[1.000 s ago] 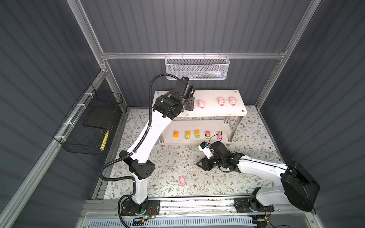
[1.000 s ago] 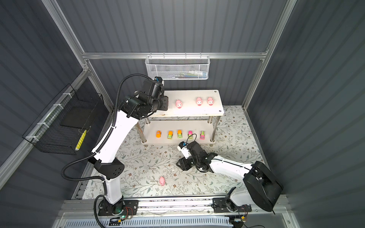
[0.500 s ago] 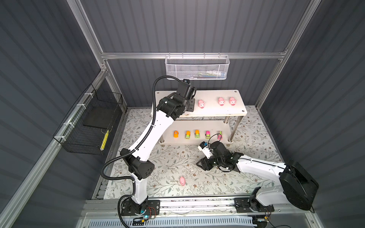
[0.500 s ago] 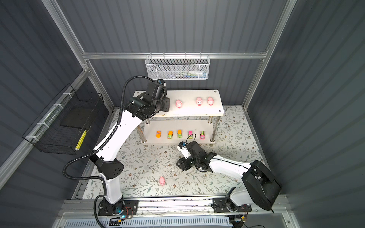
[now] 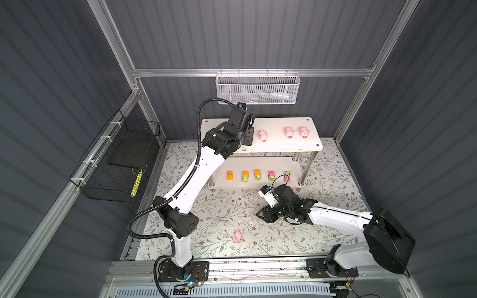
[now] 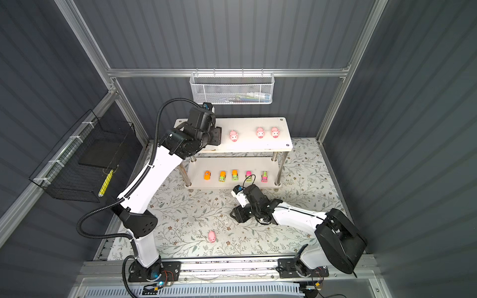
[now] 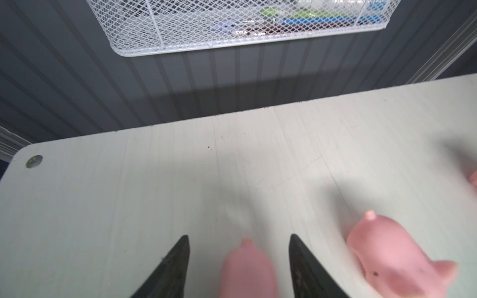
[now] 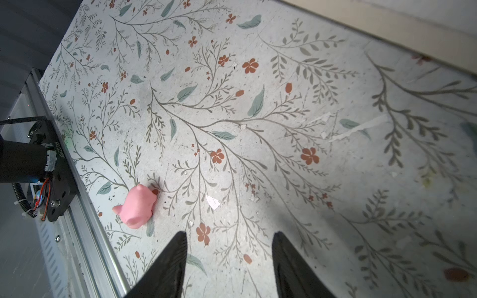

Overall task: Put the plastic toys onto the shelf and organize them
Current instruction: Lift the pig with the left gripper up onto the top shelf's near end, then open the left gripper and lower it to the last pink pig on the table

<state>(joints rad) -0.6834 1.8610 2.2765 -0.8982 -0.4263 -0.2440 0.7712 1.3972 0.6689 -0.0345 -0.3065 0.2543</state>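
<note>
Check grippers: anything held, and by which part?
Nothing held: left gripper stands open, jaws clear of the pig between them on the shelf; right gripper open, empty.

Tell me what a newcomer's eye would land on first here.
The white two-tier shelf at the back stands out: four pink pigs on its top board, five toy vehicles in a row on the lower one. The left gripper hangs open around one pig on the top board. A lone pig lies on the floral mat near the front, the open right gripper low over the mat nearby.
</note>
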